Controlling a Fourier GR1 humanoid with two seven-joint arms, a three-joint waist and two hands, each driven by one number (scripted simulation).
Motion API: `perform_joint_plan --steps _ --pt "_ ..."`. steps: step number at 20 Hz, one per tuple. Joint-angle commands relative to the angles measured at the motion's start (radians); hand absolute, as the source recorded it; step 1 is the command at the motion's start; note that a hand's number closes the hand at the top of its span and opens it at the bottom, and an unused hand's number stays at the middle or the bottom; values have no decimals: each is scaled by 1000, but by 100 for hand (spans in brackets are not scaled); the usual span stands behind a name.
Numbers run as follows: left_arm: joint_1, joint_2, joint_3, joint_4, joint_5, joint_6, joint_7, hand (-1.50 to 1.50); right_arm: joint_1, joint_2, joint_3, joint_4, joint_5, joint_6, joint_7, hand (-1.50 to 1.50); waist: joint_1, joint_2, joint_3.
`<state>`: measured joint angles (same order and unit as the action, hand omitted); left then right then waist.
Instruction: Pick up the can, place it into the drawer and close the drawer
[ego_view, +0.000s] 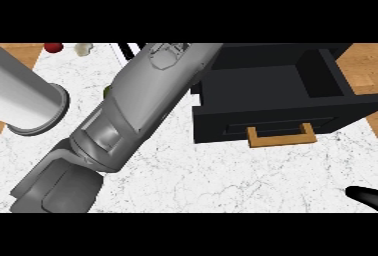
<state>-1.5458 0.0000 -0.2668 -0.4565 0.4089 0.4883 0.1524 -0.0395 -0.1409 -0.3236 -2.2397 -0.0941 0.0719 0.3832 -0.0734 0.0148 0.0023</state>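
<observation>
One drawer stands open, and we cannot pick out the can for certain.
We see only an olive sliver (108, 91) against the left edge of the left forearm (140, 105), and cannot tell whether it is the can. The black drawer (258, 85) sits pulled open at the right of the white marble counter (221, 175), its wooden handle (281, 136) toward us. The forearm slants from lower left to the top, covering the drawer's left corner. Of the left hand (127, 50) we see nothing, and of the right hand (363, 196) a black tip at lower right; we cannot tell how open either is or what it holds. A grey cylinder (29, 100) lies at the left, with a red thing (53, 47) and a pale one (83, 48) beyond it.
</observation>
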Motion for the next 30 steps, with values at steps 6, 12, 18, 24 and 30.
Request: perform_joint_plan --steps 6,12,18,24,30 --pt "-88 0 -46 126 50 117 -27 -150 6 6 39 6 32 9 -13 -150 -27 11 2" --pt "-59 0 -72 149 81 152 -96 -150 -35 -40 23 0 58 15 -24 -150 -30 15 1" --pt "-64 0 -49 130 150 178 -109 -150 -50 -96 64 44 134 78 -119 -150 -24 14 1" --pt "-76 0 -32 132 194 155 -138 -150 -104 -142 176 81 350 71 -154 -150 -1 13 0" --pt "-94 0 -40 149 215 154 -149 -150 -221 -180 274 264 588 18 -225 -150 23 19 0"
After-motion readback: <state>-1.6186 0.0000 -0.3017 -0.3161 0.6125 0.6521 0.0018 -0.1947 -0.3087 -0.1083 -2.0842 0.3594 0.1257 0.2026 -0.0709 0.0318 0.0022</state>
